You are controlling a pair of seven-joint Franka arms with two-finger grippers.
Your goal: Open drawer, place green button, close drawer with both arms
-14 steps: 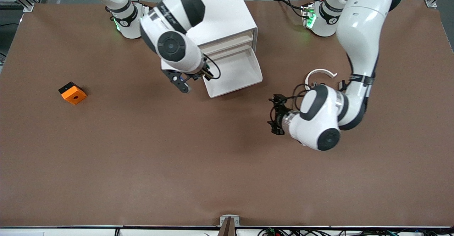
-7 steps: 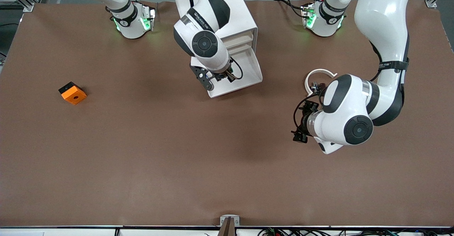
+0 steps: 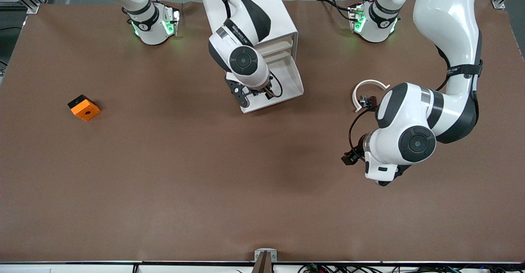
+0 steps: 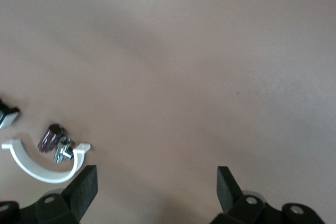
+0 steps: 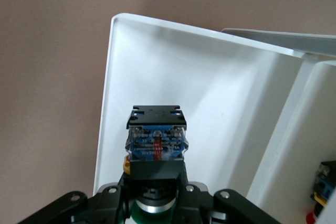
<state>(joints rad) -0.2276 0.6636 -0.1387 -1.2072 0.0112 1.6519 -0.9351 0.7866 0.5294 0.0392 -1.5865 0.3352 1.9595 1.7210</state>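
My right gripper (image 3: 255,94) hangs over the open bottom drawer (image 3: 289,85) of the white cabinet (image 3: 254,6). In the right wrist view the gripper (image 5: 156,190) is shut on the button (image 5: 156,139): its dark black-blue body points down at the white drawer floor (image 5: 220,103) and its green cap sits between the fingers. My left gripper (image 4: 156,184) is open and empty over bare table. In the front view it (image 3: 349,158) is mostly hidden under its wrist.
A white curved piece (image 3: 369,85) with small clips (image 3: 366,99) lies beside the left arm; both also show in the left wrist view, the piece (image 4: 39,163) and the clips (image 4: 51,137). An orange block with a hole (image 3: 84,107) lies toward the right arm's end.
My right gripper has carried the button from beside the drawer's front corner to over the drawer. My left arm has swung away from the drawer, toward its own end of the table.
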